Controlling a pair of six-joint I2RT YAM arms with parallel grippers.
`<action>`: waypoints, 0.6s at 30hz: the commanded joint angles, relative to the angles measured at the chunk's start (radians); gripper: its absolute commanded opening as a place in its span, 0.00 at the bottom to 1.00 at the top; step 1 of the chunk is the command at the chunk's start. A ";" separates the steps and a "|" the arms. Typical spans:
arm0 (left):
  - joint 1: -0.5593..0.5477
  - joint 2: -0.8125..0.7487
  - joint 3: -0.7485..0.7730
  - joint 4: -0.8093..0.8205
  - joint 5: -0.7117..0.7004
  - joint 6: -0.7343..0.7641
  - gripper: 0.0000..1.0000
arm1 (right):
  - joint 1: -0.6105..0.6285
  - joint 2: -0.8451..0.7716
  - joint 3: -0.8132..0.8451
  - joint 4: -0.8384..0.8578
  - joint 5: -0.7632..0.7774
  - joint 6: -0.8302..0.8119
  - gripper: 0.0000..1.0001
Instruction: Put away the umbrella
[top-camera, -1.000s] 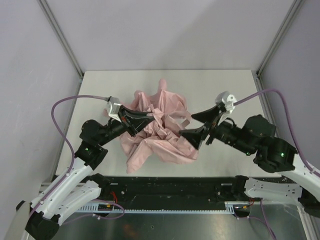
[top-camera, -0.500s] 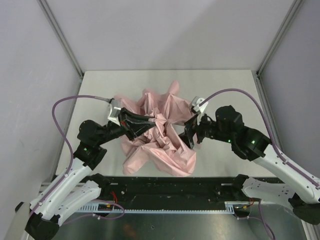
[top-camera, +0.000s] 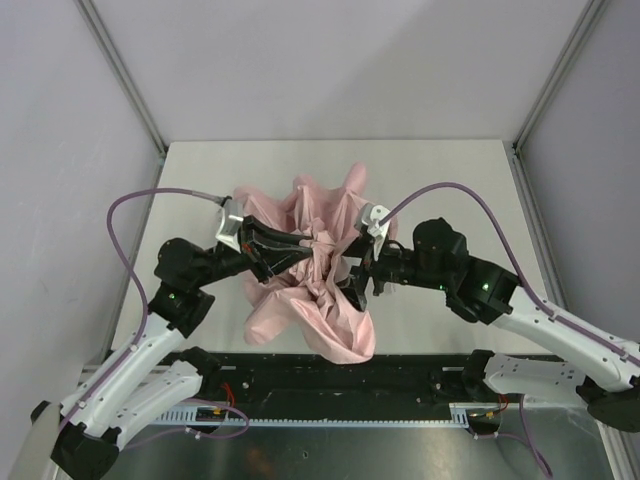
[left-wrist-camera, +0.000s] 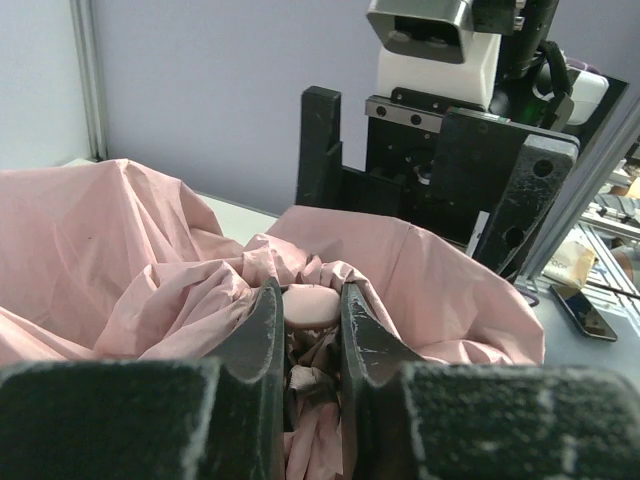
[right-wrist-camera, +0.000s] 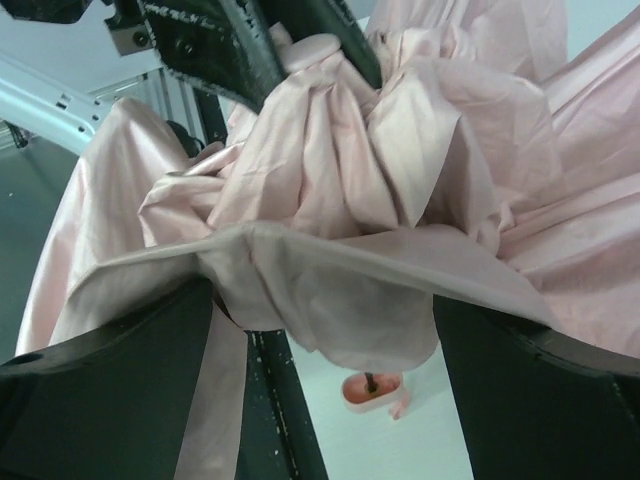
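The pale pink umbrella (top-camera: 305, 315) is held up, crumpled, above the middle of the white table (top-camera: 450, 170), its fabric bunched upward. My left gripper (top-camera: 316, 243) is shut on the umbrella's pink top cap (left-wrist-camera: 312, 303), with its fingers (left-wrist-camera: 262, 330) on either side of it. My right gripper (top-camera: 352, 275) comes in from the right, open wide, with a fold of fabric (right-wrist-camera: 330, 290) draped between its jaws. In the right wrist view the small pink handle (right-wrist-camera: 372, 390) on its thin black shaft hangs below the fabric, and the left gripper (right-wrist-camera: 300, 35) shows at the top.
Grey walls with metal posts (top-camera: 125, 90) enclose the table on three sides. A black rail (top-camera: 350, 375) runs along the near edge between the arm bases. Purple cables (top-camera: 130, 210) loop off both wrists.
My right arm has swung left, from off to the right into the umbrella's fabric. The fabric has gathered into a tighter, taller bunch. My left gripper has kept its hold and barely moved.
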 joint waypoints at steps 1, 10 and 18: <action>-0.001 -0.002 0.060 0.115 0.040 -0.035 0.00 | 0.027 0.025 0.001 0.128 0.088 0.032 0.98; -0.014 0.022 0.066 0.179 0.095 -0.093 0.00 | 0.049 0.098 -0.006 0.210 0.239 0.055 0.99; -0.077 0.068 0.069 0.268 0.086 -0.141 0.00 | 0.047 0.147 -0.034 0.382 0.149 0.049 0.99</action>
